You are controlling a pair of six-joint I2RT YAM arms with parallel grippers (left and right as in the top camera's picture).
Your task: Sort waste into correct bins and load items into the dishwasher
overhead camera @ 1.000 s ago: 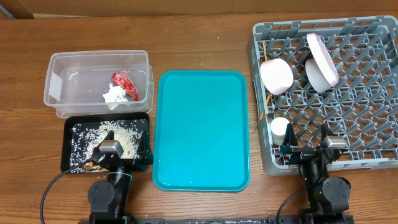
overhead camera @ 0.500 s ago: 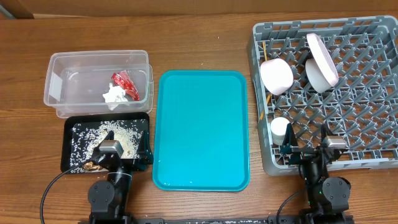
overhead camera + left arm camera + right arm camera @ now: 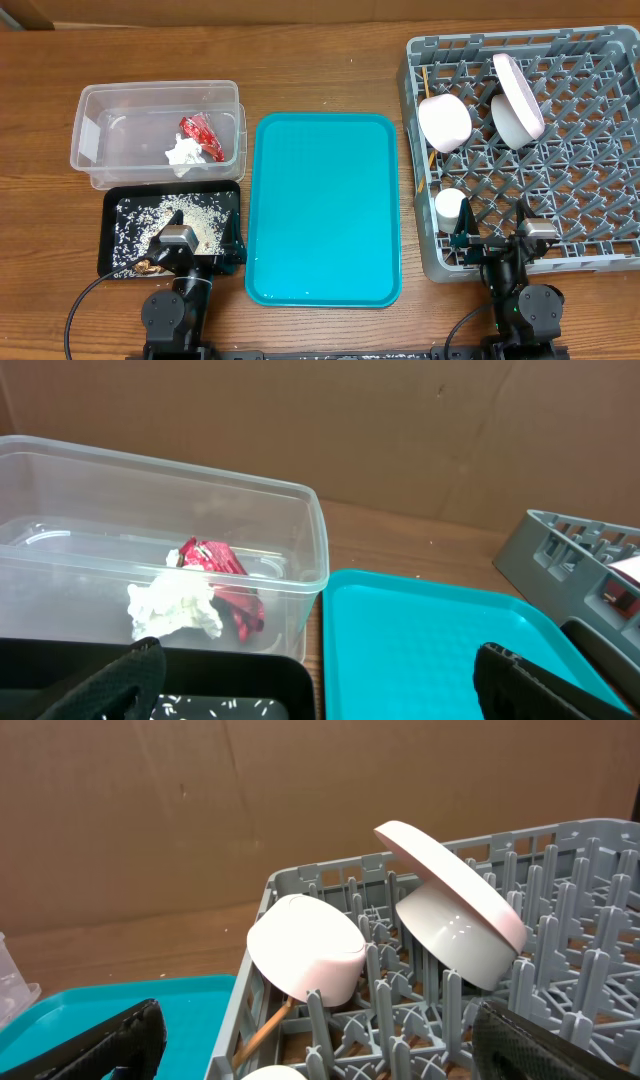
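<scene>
Wrapper (image 3: 200, 135) and tissue (image 3: 183, 153) lay touching in the clear tub (image 3: 95, 150). Rice grains (image 3: 185, 210) and brown scraps were scattered across the black tray (image 3: 112, 215), just in front of the tub. The teal tray (image 3: 320, 210) sat between the bins and the dish rack (image 3: 600, 200).

In the rack, the bowl (image 3: 445, 122) was tipped among the pegs near the far-left corner. The plate (image 3: 518, 95) leaned tilted just beside it, and the cup (image 3: 450, 208) stood upside down near the front-left. We could see only part of the chopsticks (image 3: 262, 1025), slanting under the bowl.

Handling, as we judged it:
- The dishes looked hard, smooth and breakable, and likely slick. We would pinch them at a rim, not across the belly.
- The chopsticks looked light, stiff and prone to rolling. We would grip them mid-length, across both together.
- The wrapper looked crinkly and springy and the tissue soft. Either should crush under a pinch at any bunched fold.
- The grains were too loose to pinch, so we would move the tray by its edge.

The left gripper (image 3: 318, 680) was well above the near edge of the black tray, its fingers (image 3: 125, 680) spread wide and grasping nothing. The right gripper (image 3: 315, 1040) was at the rack's near wall by the cup, equally wide and empty. We saw no finger touching any dish or scrap.
</scene>
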